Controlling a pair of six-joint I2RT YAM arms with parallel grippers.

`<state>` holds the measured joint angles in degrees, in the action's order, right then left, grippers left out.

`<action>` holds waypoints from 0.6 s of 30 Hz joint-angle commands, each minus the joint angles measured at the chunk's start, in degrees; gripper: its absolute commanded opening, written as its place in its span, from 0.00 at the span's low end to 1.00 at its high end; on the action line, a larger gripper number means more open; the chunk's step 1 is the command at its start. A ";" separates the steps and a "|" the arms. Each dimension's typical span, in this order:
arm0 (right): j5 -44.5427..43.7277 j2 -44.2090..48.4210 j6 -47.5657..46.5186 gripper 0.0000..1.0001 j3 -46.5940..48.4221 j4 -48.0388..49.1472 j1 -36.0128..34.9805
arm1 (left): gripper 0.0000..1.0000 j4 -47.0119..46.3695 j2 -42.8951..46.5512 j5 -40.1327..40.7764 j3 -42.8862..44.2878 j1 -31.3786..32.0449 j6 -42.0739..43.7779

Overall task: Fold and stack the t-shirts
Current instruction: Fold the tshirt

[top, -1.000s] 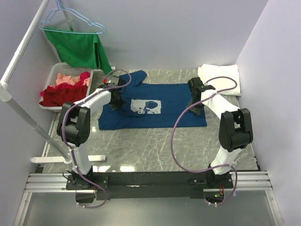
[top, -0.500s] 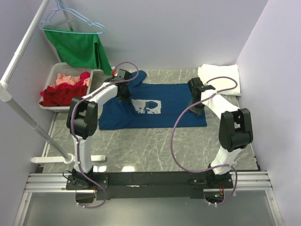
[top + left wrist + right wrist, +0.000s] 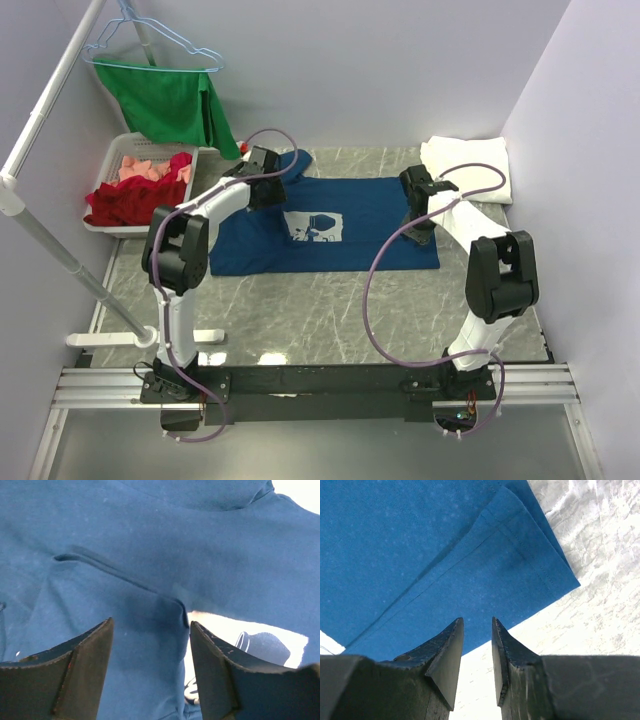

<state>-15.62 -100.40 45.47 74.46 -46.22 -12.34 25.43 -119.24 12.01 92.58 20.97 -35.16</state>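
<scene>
Far left, off the work area: laundry basket point(image 3: 113, 165) of red and pink clothes and a green garment point(image 3: 165, 100) on a hanger, both untouched. Left hand point(image 3: 150, 625): a second ago it was clenched on navy cloth left of the chest print; it has since travelled toward the far edge and closer to the print, and its fingers have sprung apart. The wrist view shows them wide, nothing between them, only a soft ridge of navy fabric lying below. Reading: cloth of the left part was drawn toward the print and let go. The navy t-shirt point(image 3: 350, 245) lies front up in the middle of the table point(image 3: 330, 310), mouse print point(image 3: 313, 226) showing, collar end toward the left arm, hem toward the right arm. Its left part is more bunched than it was a second ago, and the sleeve still pokes out at the far edge. Judgement: the garment still needs spreading before a first fold, none yet made. Right hand point(image 3: 477, 622): no change over the last second; it hangs over the near hem corner, fingers parted by a narrow gap, holding nothing, cloth and marble visible beneath. White t-shirt point(image 3: 465, 165): folded at the far right corner, well apart from the navy one, so stacking remains to be done.
</scene>
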 commanded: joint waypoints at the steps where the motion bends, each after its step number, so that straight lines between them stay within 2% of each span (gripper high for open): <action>1: -1.26 3.37 1.11 0.36 -1.15 0.07 0.12 | 0.68 -2.32 6.30 2.49 -2.40 0.21 1.41; 6: -0.91 3.10 0.85 0.37 -1.51 0.16 -0.49 | 0.67 2.95 8.76 5.12 -7.39 0.21 0.18; 12: -0.73 2.40 -0.56 0.41 -1.59 0.07 -2.60 | 0.66 4.71 14.91 2.50 -17.67 0.12 -2.37; 18: 4.71 0.21 -2.67 0.44 -3.96 2.36 -3.83 | 0.65 6.73 20.80 2.49 -26.11 0.12 -4.74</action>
<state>-13.65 -99.79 44.34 71.90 -45.30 -15.29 30.26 -104.29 14.41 70.22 20.99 -37.76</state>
